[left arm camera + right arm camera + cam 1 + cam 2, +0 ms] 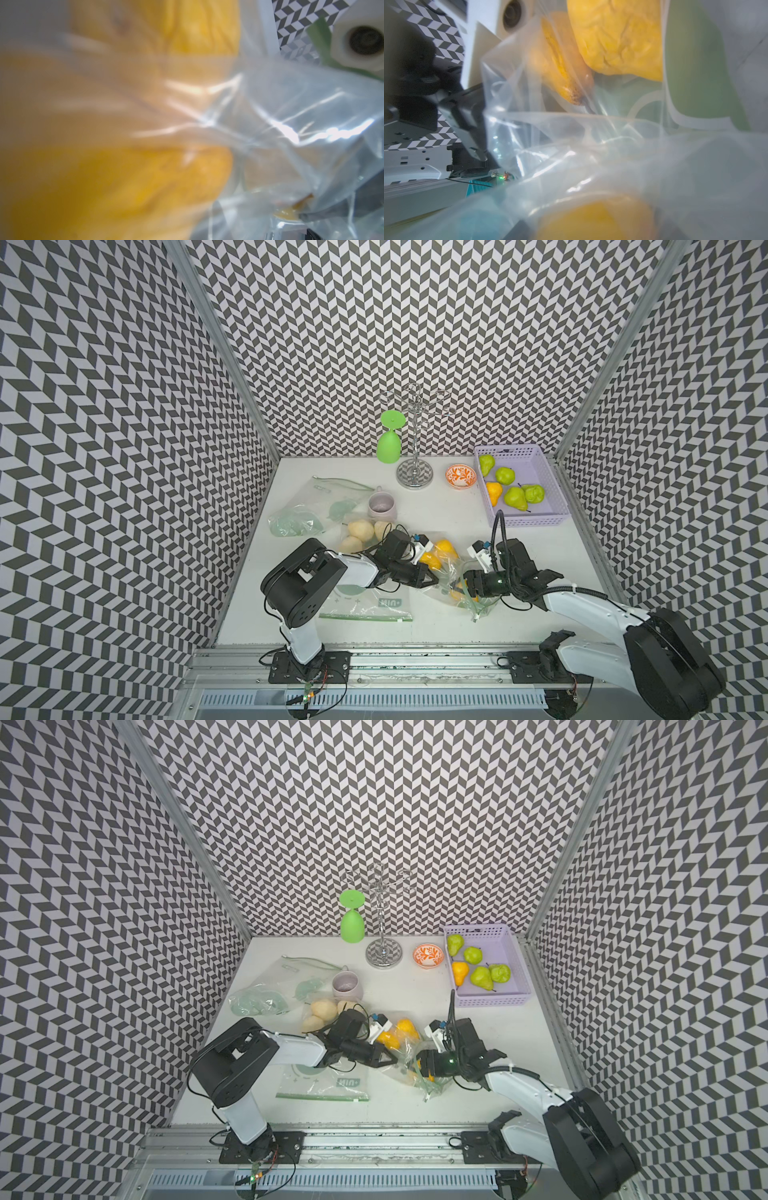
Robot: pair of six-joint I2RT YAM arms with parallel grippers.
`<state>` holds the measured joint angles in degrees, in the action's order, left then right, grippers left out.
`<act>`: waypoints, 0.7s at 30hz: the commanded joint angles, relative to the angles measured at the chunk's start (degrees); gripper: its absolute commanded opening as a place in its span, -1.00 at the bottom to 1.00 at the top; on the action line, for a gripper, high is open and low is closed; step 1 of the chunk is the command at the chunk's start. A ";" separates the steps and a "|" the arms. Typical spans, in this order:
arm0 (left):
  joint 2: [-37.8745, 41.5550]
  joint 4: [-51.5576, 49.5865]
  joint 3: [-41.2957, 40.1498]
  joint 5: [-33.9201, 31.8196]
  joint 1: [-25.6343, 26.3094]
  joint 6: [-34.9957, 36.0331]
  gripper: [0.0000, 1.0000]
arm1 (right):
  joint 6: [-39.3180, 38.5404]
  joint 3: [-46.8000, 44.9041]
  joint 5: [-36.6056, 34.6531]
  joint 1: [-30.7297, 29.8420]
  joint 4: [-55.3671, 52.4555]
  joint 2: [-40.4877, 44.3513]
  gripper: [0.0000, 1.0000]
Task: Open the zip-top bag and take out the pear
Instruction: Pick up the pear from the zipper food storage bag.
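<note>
Nearest the viewer, the black-and-white right arm rises from the front rail and reaches over the white counter. The matching left arm reaches in from the other front mount, and the two meet near the counter's middle.

- **Far right corner:** a lilac perforated plastic basket holds four green pears and one orange-yellow pear.
- **Between the arms:** a crumpled clear zip-top bag has its green zip strip curling toward the front edge and its mouth gaping toward the right arm.
- **Under the left arm:** a flat clear bag with green print.
- **Behind the left arm:** a clear bag of cream-coloured fruit, and beyond it a crumpled clear bag with pale green contents.
- **Back edge:** a chrome glass stand, with a green plastic goblet hanging upside down from it.
- **Smaller ware:** a pale pink mug sits beside the cream fruit bag. An orange-and-white patterned bowl sits between stand and basket.
- **Left hand:** the jaws are closed, pinching the zip-top bag's film at its side.
- **Right hand:** it sits inside the bag's mouth. The jaws stand part open, but through the film and blur I cannot tell whether they hold anything.
- **Pears in the bag:** two yellow pears lie at its far, closed end. A third yellow pear lies close by the right hand.
</note>
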<state>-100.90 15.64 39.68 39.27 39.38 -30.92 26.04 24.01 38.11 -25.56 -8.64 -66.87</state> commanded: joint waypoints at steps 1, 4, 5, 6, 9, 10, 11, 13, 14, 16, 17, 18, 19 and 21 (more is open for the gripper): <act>0.68 -5.08 -1.10 -4.87 -3.95 2.40 -0.81 | -1.88 3.01 -3.30 1.15 -3.98 0.86 0.43; 0.79 -6.00 -0.90 -6.98 -4.83 2.65 -0.81 | -3.16 4.40 -4.87 2.53 -6.21 -0.31 0.47; 0.80 -6.52 -0.83 -7.96 -4.91 3.01 -0.81 | -3.18 4.46 -5.11 2.98 -6.19 -0.41 0.51; 0.80 -6.84 -0.78 -8.97 -5.20 3.18 -0.82 | -3.06 4.31 -5.61 3.72 -6.38 -0.38 0.56; 0.67 -6.98 -1.14 -10.13 -5.88 3.32 -0.83 | -3.23 3.34 -4.94 6.17 -6.01 0.33 0.60; 0.78 -7.03 -1.27 -10.64 -5.88 3.28 -0.82 | -3.12 3.05 -4.86 6.96 -5.93 0.72 0.60; 1.14 -7.02 -1.35 -10.95 -5.85 3.32 -0.82 | -3.26 3.05 -4.70 7.31 -6.08 0.98 0.61; 2.43 -7.49 -1.10 -11.00 -5.74 3.14 -0.82 | -2.95 3.06 -4.68 7.49 -6.20 1.43 0.62; 3.42 -7.96 -0.77 -11.05 -5.44 3.14 -0.81 | -2.71 3.02 -4.75 7.53 -6.17 1.55 0.62; 6.71 -8.97 0.09 -10.68 -4.31 2.47 -0.81 | -2.00 2.81 -4.65 7.63 -5.85 1.98 0.60; 8.35 -9.26 0.58 -10.02 -3.72 1.80 -0.81 | -1.67 2.80 -4.67 7.73 -5.86 2.30 0.59; 10.48 -9.39 1.02 -9.30 -2.86 0.84 -0.80 | -1.28 2.64 -4.39 7.85 -5.79 2.82 0.58; 12.41 -9.46 1.51 -8.75 -1.86 -0.23 -0.78 | -0.97 2.47 -4.15 8.03 -5.69 3.42 0.57; 15.41 -10.42 2.88 -8.32 0.31 -1.56 -0.76 | -0.02 2.07 -4.10 8.36 -5.52 4.56 0.57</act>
<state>-89.56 6.63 39.70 30.15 36.99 -30.59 24.88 26.87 34.09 -17.76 -15.31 -64.31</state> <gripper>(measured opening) 0.117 0.785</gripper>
